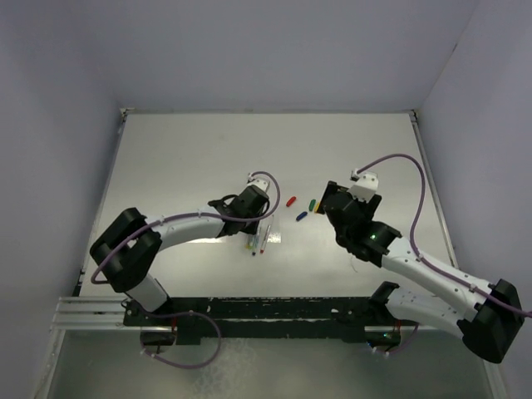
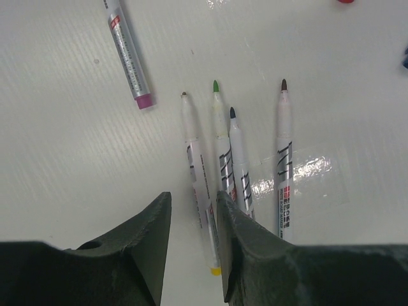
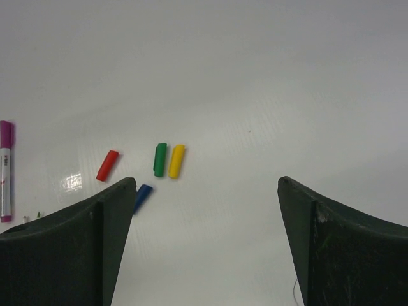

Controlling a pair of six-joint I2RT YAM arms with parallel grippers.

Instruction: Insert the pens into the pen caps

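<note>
Four uncapped grey-white pens [image 2: 223, 153] lie side by side on the white table; they also show in the top view [image 1: 258, 242]. My left gripper [image 2: 193, 197] is open, low over them, its fingers either side of the leftmost pen [image 2: 191, 146], which has a yellow end. A fifth pen [image 2: 127, 54] wears a purple cap and lies apart at the upper left. The red cap [image 3: 107, 165], green cap [image 3: 159, 159], yellow cap [image 3: 176, 160] and blue cap [image 3: 143, 194] lie loose. My right gripper [image 3: 207, 182] is wide open and empty, the caps ahead and to its left.
The capped purple pen shows again at the left edge of the right wrist view [image 3: 6, 169]. In the top view the caps [image 1: 303, 208] lie between the left gripper [image 1: 256, 226] and the right gripper [image 1: 327, 199]. Walls enclose the table.
</note>
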